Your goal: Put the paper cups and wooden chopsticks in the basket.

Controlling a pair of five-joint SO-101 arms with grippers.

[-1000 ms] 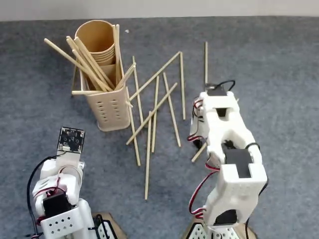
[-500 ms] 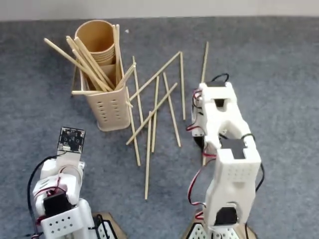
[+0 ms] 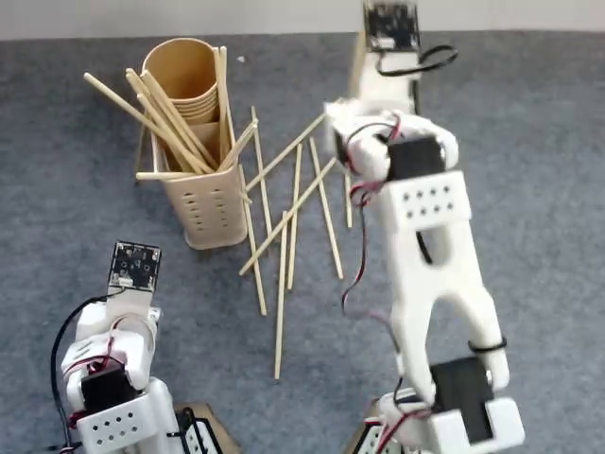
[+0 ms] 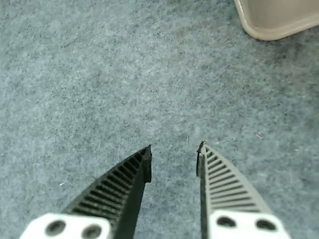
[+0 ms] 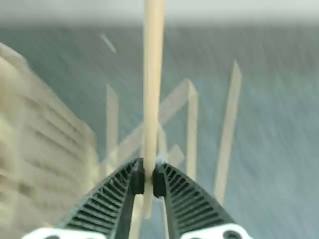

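A tan perforated basket (image 3: 210, 210) stands upright at the left with stacked paper cups (image 3: 182, 74) and several wooden chopsticks (image 3: 161, 112) in it. More loose chopsticks (image 3: 291, 213) lie crossed on the carpet to its right. My right gripper (image 5: 148, 175) is shut on one chopstick (image 5: 153, 74), held raised above the pile; in the high view this chopstick (image 3: 358, 61) sits by the stretched-out right arm (image 3: 416, 189) at the far side. My left gripper (image 4: 173, 152) stands open over bare carpet, close to the basket's corner (image 4: 279, 20).
Grey carpet (image 3: 529, 142) covers the table, with free room at the right and front left. The left arm (image 3: 123, 322) rests at the front left, short of the basket. Loose chopsticks (image 5: 227, 134) lie below the right gripper, the basket (image 5: 45, 139) beside them.
The right arm has stretched out from the front right toward the far edge, lifting a chopstick off the carpet. The left arm has stayed still.
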